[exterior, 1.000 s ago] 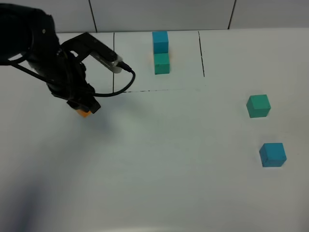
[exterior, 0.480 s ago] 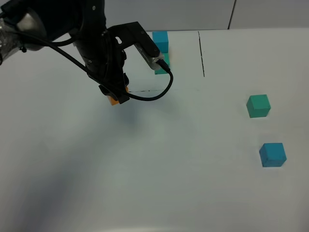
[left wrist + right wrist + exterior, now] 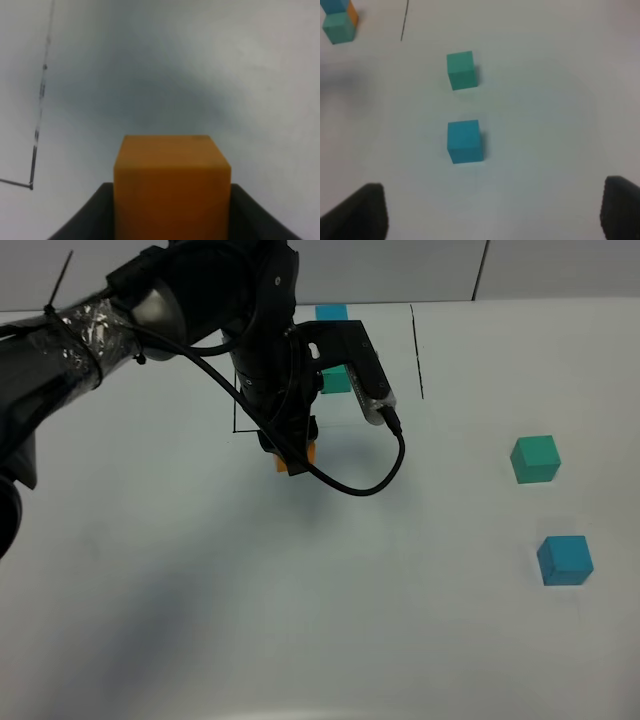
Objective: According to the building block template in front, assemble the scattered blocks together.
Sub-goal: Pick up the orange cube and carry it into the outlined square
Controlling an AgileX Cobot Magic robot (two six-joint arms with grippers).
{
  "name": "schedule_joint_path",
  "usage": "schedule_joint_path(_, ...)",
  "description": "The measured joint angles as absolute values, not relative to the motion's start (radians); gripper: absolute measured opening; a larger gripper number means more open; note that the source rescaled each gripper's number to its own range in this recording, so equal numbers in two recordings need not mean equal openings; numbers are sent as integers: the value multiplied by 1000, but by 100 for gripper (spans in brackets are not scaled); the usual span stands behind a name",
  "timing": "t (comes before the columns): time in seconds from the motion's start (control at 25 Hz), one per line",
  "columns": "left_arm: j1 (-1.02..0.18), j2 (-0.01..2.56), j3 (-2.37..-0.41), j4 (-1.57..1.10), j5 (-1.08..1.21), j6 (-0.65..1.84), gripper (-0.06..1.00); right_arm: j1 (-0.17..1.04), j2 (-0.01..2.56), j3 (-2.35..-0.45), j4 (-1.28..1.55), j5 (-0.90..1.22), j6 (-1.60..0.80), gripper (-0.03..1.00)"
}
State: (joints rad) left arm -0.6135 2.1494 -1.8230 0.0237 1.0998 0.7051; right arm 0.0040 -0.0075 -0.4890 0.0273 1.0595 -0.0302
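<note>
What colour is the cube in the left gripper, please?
The cube is orange, clearest in the left wrist view.

This looks like a robot lab. A plain white bench [image 3: 300, 630] fills the frame, with thin black lines [image 3: 417, 350] drawn on it near the upper middle. A big black robot arm [image 3: 255, 330] reaches in from the upper left, wrapped in shiny silver tape [image 3: 85, 335] and trailing a black cable [image 3: 360, 488]. A small teal-green cube [image 3: 535, 459] and a small blue cube [image 3: 565, 560] sit at the right.
</note>
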Motion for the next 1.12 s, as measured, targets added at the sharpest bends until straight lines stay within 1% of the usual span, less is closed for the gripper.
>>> schedule_joint_path(0.36, -652, 2207, -1831, 23, 1045, 785, 0, 4, -7, -489, 27, 1059, -30, 74)
schedule_joint_path(0.72, -653, 2284, -1890, 22, 999, 702, 0, 4, -7, -489, 27, 1059, -30, 74)
schedule_joint_path(0.92, -653, 2326, -1937, 21, 999, 698, 0, 4, -7, -489, 29, 1059, -30, 74)
schedule_joint_path(1.12, -653, 2366, -1949, 10, 997, 749, 0, 4, -7, -489, 30, 1059, -30, 74)
